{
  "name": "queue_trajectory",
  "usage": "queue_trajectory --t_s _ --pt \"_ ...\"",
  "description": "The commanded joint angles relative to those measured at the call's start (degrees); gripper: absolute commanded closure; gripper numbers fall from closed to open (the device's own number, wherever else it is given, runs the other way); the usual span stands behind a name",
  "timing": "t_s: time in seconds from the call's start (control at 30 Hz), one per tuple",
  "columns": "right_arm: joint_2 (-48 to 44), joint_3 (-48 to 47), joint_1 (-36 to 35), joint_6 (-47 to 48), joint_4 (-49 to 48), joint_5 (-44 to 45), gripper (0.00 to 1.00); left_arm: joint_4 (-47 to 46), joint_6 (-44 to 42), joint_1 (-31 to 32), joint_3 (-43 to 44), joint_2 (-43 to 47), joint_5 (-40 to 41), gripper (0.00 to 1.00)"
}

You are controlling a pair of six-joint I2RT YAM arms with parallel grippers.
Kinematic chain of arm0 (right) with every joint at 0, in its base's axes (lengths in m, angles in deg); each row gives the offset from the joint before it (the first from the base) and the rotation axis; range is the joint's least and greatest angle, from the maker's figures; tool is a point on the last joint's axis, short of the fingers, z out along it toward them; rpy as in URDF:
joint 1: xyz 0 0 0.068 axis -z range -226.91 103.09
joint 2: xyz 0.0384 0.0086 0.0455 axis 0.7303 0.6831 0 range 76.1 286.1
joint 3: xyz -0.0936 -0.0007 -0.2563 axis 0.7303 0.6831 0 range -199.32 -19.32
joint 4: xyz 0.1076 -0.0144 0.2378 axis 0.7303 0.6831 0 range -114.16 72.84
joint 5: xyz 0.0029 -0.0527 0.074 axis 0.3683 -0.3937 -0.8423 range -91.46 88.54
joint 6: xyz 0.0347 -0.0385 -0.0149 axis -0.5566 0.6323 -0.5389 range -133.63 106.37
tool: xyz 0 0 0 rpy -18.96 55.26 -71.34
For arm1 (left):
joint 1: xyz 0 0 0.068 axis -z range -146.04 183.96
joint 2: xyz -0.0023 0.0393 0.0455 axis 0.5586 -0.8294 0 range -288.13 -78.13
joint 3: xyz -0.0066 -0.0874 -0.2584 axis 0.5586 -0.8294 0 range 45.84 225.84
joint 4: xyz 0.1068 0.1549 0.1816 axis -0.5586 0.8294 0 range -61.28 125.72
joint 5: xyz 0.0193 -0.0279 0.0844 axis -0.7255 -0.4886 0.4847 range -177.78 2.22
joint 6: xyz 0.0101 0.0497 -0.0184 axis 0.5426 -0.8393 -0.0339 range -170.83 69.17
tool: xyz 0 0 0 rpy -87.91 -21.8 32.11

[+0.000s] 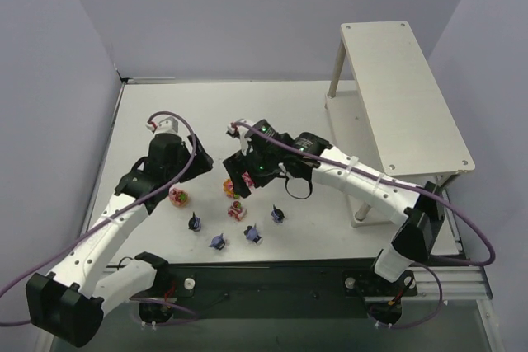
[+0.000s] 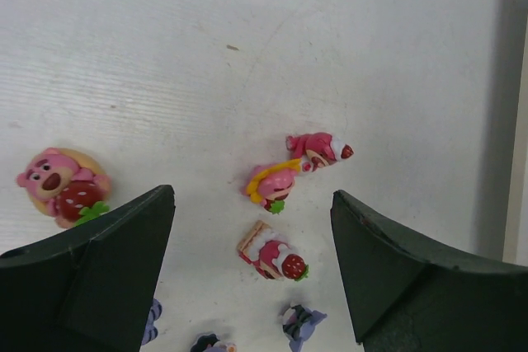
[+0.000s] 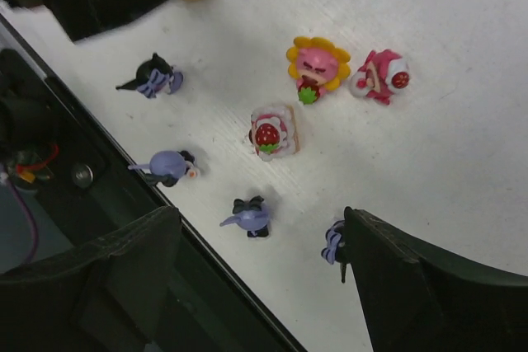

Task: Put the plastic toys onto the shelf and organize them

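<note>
Top external | shelf (image 1: pixel 408 96) stood far right, well apart from both grippers | left gripper (image 2: pixel 252 199) gaped wide, held nothing; pink toys (image 2: pixel 272 183) lay ahead of it, bear toy (image 2: pixel 59 183) beside one finger | right gripper (image 3: pixel 262 213) gaped, held nothing, above purple toys (image 3: pixel 165 164) by near table (image 1: pixel 165 113) edge

8 small toys in all. 4 bright ones: 1 pink bear w/ strawberry (image 2: pixel 62 187), 1 sunflower-face fig (image 3: pixel 318 68), 1 pink fig w/ strawberry cap (image 3: pixel 378 76), 1 cake slice w/ strawberry (image 3: pixel 272 131). 4 dark blue-purple ones, counted l to r in top view: leftmost dark fig (image 1: pixel 195 222), 2nd dark fig (image 1: pixel 218 241), 3rd dark fig (image 1: pixel 253 234), rightmost dark fig (image 1: pixel 278 215). 1 shelf (image 1: pixel 404 96) w/ 2 boards, upper + lower. 2 robot arms: left arm (image 1: pixel 115 228), right arm (image 1: pixel 371 187). 1 white table (image 1: pixel 165 105).
</note>
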Motion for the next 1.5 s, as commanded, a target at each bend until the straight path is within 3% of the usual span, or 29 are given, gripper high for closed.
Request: queue_trajectory --t_s 0.0,0.2,0.5,0.67,0.77,0.8,0.83,1.13,1.47 --pt "4.08 3.21 -2.03 2.15 -2.12 -0.85 0.22 7.69 -0.13 -1.01 5.54 6.02 13.04 0.14" --pt "12.00 3.56 -4.15 3.21 -6.78 -0.95 0.34 10.50 -2.94 -2.15 7.91 10.78 16.66 0.13" --pt "19.75 2.86 -5.11 3.12 -11.18 1.43 0.57 11.48 -4.88 -3.03 8.71 11.92 13.85 0.13" --pt "20.71 3.91 -5.20 2.86 -11.10 1.87 0.63 11.13 -5.84 -4.00 8.79 12.10 12.53 0.13" --pt "21.33 4.09 -5.29 3.21 -11.01 1.61 0.78 10.78 -6.19 -4.79 8.62 12.10 11.92 0.13" --pt "21.42 3.83 -5.38 3.12 -10.92 1.52 0.93 10.77 -6.28 -5.05 8.53 12.10 11.65 0.13" --pt "21.59 3.65 -5.46 3.12 -10.57 1.61 1.00 10.60 -6.28 -5.40 8.44 12.01 11.48 0.13" --pt "12.82 -0.91 -7.05 4.09 -3.55 1.95 1.00 9.63 -6.90 -6.63 7.83 12.10 9.63 0.12" --pt "1.29 -16.99 -3.63 4.35 8.84 13.63 1.00 6.21 -8.30 -7.43 7.65 11.04 8.40 0.05"
